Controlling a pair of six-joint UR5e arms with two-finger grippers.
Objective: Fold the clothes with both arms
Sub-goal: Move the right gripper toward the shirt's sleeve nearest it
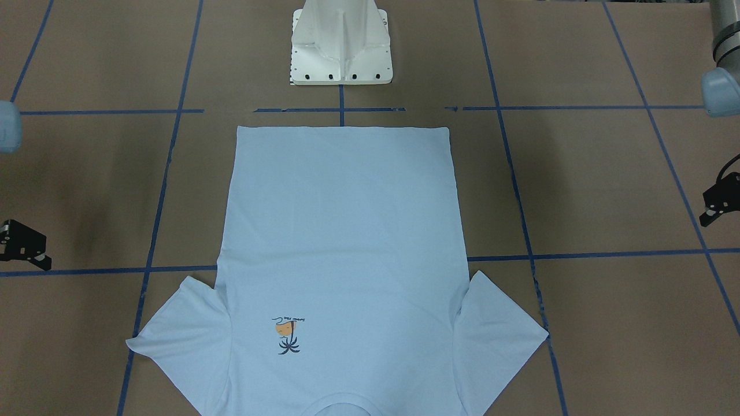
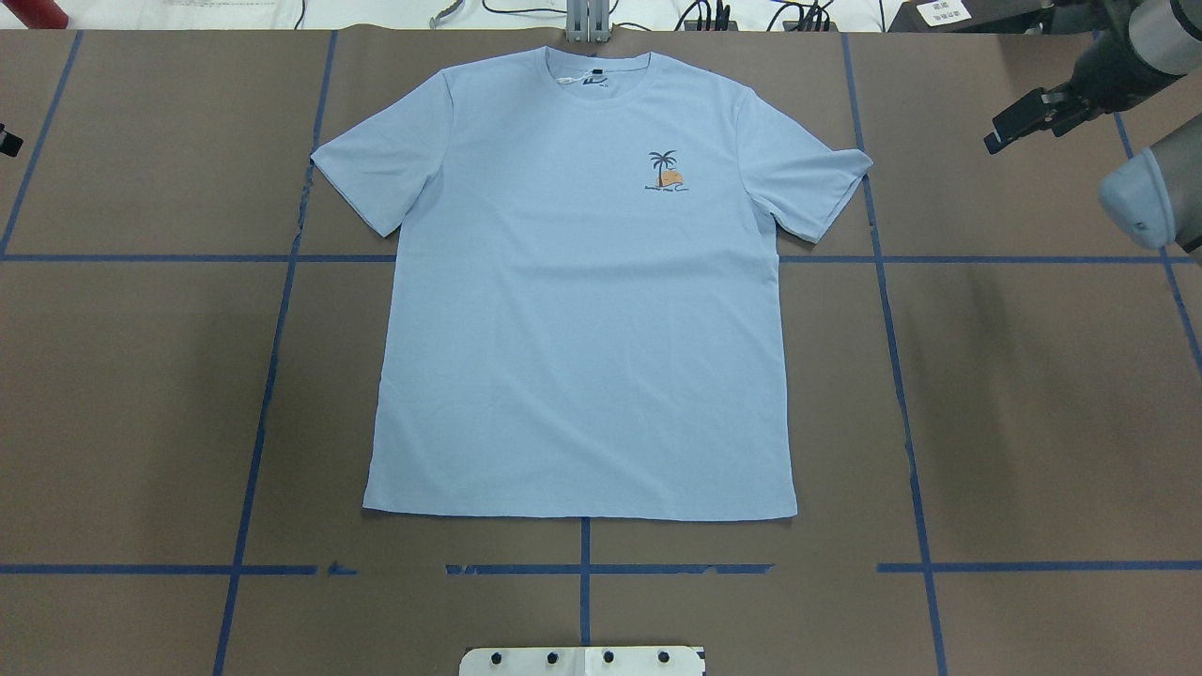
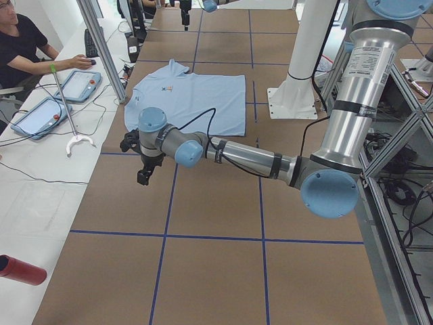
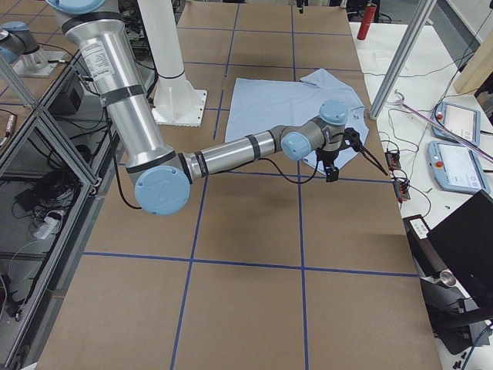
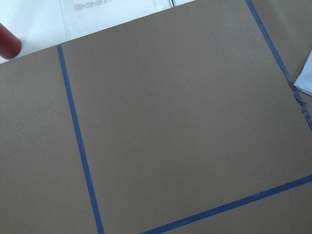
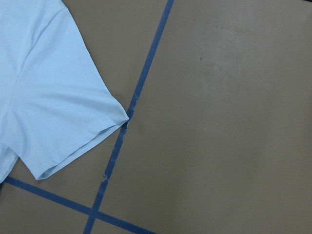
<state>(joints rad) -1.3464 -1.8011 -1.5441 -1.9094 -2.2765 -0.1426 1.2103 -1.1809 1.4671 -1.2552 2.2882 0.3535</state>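
A pale light-blue short-sleeved T-shirt [image 2: 582, 329] lies spread flat and front-up on the brown paper-covered surface [image 2: 1033, 376], straight out from the white ribbed pedestal base [image 1: 341, 58]. Its hem is the edge nearest the base and its round neckline the farthest. Both sleeves fan out to either side of the base's centre line. A small orange-and-black palm print [image 2: 666, 172] sits on the chest, on the base's right side. The cloth is smooth, with only faint creases.

The fabric looks thin, light and limp. It should sag from any pinch, crease readily and perhaps drag over the paper rather than lift cleanly. The likely holds are at the edges: a shoulder or sleeve seam with one arm and the matching hem corner with the other, catching both layers so the back does not lag.

The left gripper [image 1: 706, 219] hangs far out on the base's left side, the right gripper [image 2: 1000, 134] far out on its right, both well apart from the shirt. Neither holds anything. Whether their jaws are parted or closed cannot be told.
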